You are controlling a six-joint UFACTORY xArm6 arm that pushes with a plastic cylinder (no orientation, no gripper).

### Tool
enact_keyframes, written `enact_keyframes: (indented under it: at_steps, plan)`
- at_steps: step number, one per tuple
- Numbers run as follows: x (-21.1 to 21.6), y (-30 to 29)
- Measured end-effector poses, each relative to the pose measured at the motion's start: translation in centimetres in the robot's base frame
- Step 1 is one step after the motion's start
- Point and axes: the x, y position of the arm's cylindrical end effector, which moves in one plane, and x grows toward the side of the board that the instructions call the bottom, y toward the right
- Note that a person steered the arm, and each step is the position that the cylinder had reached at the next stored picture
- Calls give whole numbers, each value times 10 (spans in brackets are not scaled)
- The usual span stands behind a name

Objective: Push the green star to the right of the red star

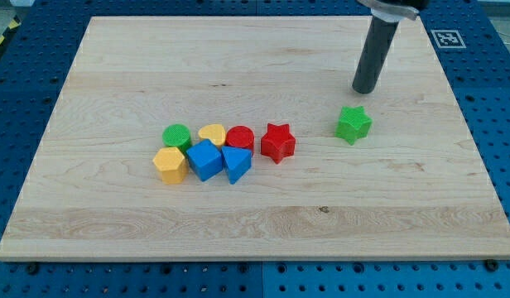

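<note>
The green star lies on the wooden board at the view's right of centre. The red star lies to its left, a clear gap between them. My tip rests on the board just above and slightly right of the green star, a small gap apart from it. The dark rod rises from the tip to the view's top edge.
A cluster sits left of the red star: a red cylinder, a yellow heart-like block, a green cylinder, a yellow hexagon, a blue block and a blue triangle. The board's right edge is near.
</note>
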Motion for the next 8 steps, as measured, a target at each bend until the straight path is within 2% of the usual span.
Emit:
enact_keyframes:
  at_steps: [1,4,8]
  plan:
    - [5,-3]
    - [79,-5]
    - [80,-70]
